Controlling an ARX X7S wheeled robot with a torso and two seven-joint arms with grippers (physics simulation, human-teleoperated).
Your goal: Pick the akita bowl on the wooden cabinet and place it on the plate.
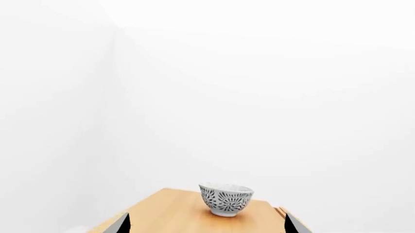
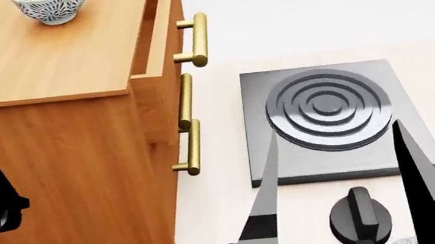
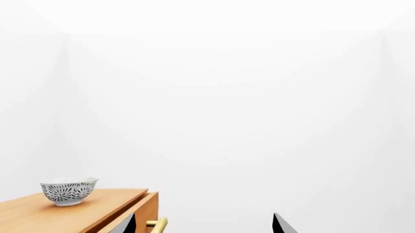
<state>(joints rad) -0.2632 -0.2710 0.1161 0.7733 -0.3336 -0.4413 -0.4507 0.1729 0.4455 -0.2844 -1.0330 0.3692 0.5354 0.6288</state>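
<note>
No writing shows anywhere: the akita bowl (image 2: 51, 7), cut off by the head view's upper edge, stands upright on the wooden cabinet (image 2: 55, 60) with bare top around it, my right gripper (image 2: 337, 145) spread wide over the stove plate (image 2: 328, 118), my left gripper (image 1: 207, 225) also spread, mostly out of frame.

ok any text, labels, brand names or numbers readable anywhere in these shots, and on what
None: no words, numbers or brand marks show in any view.
The akita bowl carries only a dark floral pattern, no lettering.
The wooden cabinet and its brass handles are unmarked.
The stove plate shows only raised rings, and its knob has no readable dial marks.
</note>
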